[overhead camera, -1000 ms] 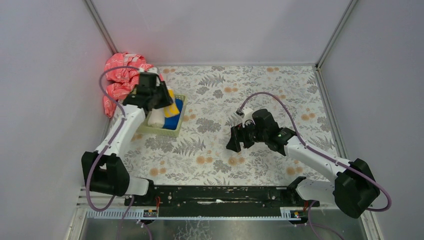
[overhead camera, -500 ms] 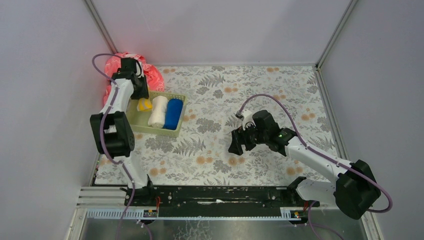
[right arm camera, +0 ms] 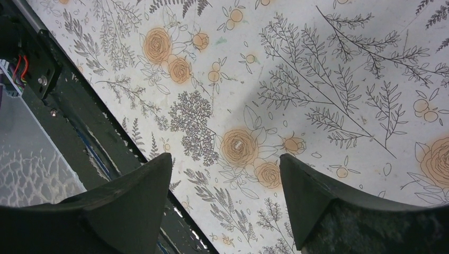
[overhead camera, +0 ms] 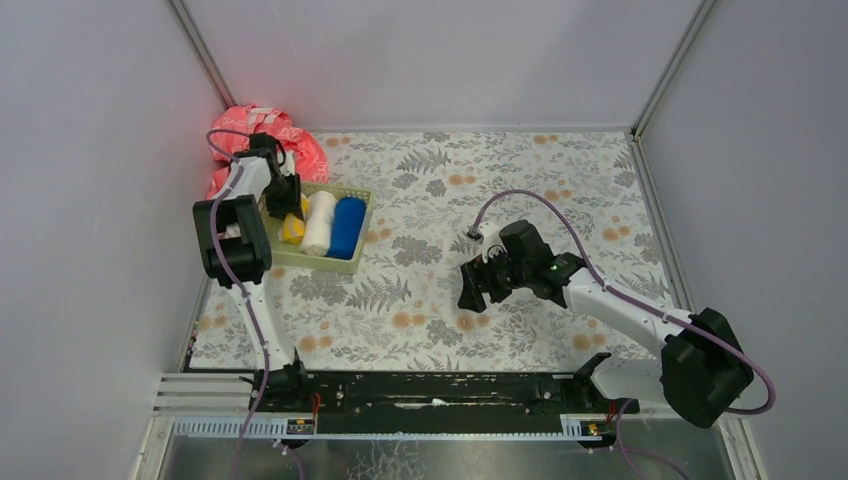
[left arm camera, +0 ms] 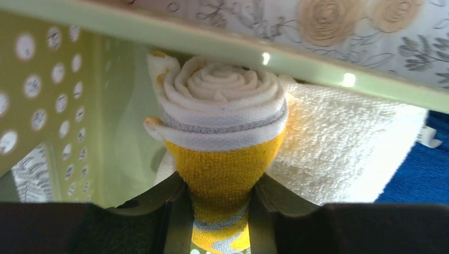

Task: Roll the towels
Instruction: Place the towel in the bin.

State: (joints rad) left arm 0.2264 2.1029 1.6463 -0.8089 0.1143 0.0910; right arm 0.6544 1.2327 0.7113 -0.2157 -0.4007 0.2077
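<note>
Wrist view reveals left jaws pinching yellow towel [left arm camera: 219, 177], right jaws spread, empty

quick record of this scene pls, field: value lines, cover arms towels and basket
left gripper: shut on the yellow towel, inside the basket
right gripper: open, empty, over the floral table cover
yellow towel: rolled, at the basket's left end
cream towel: rolled, in the middle of the basket
blue towel: rolled, at the basket's right end
pink-red cloth: bunched in the far left corner, outside the basket
</note>
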